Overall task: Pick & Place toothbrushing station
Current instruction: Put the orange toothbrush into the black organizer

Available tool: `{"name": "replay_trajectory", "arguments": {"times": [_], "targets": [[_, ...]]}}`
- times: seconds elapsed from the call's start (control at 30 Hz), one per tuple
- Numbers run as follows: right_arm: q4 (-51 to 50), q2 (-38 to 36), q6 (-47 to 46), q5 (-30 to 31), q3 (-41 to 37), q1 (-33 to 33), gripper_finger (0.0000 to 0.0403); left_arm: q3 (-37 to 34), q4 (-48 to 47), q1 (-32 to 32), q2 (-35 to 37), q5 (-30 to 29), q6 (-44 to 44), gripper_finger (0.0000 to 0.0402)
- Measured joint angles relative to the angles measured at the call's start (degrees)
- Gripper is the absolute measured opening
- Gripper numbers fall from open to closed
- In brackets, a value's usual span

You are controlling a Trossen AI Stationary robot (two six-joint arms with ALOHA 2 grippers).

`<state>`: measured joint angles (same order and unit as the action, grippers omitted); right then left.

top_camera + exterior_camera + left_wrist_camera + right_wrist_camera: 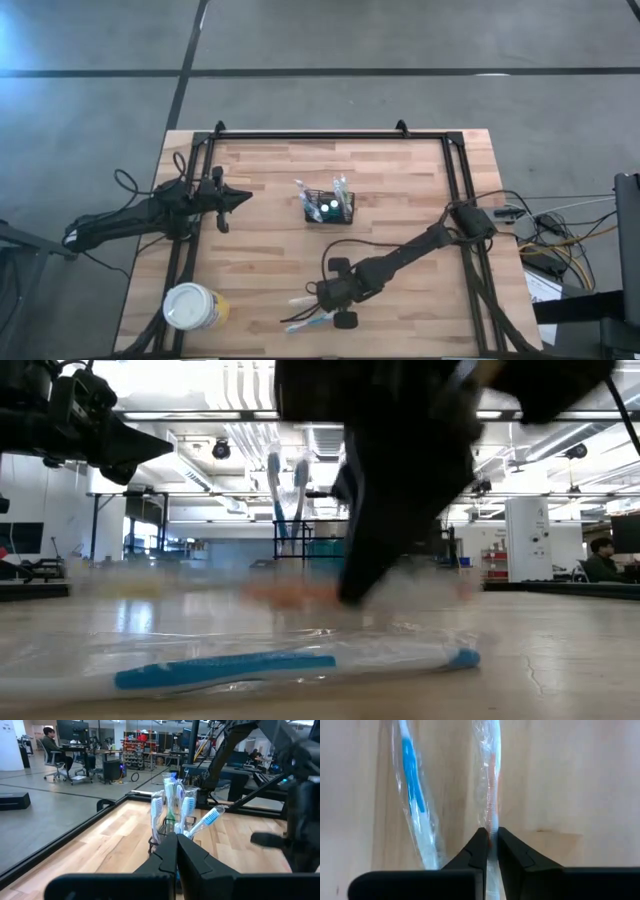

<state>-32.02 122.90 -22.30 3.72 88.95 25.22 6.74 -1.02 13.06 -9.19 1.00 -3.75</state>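
Station: we have the black mesh toothbrushing station [329,209] standing upright near the middle of the table [260,260], several wrapped brushes already poking up out of it.
Brush in hand: we see the right gripper [490,841] down at the near edge, fingers pinched together on the orange-handled wrapped toothbrush [491,780], which is now just off the wood.
Neighbour: a blue-handled wrapped toothbrush [413,775] lies just beside it; their wrappers look close enough to drag.
Doing it well: we judge a straight, slow lift is best, checking the pinch bites the handle and not just the slippery film, then carrying it upright over the station.
Risk: the blue brush may ride along.
Left gripper [176,851]: closed on nothing, waiting over the table's left side, pointed at the station.
Tub: the yellowish white-lidded tub [193,307] sits at the near left corner, well apart.
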Motion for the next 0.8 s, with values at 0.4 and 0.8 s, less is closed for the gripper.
{"name": "replay_trajectory", "arguments": {"times": [0.4, 0.8], "targets": [[10.5, -19.9, 10.5, 16.8, -11.3, 0.7, 0.0019, 0.0, 0.0, 0.0, 0.1, 1.3, 2.1, 0.0007], [42.5, -54.1, 17.6, 17.1, -46.8, -3.1, 0.0018, 0.0, 0.0, 0.0, 0.2, 2.7, 2.3, 0.0007]]}}
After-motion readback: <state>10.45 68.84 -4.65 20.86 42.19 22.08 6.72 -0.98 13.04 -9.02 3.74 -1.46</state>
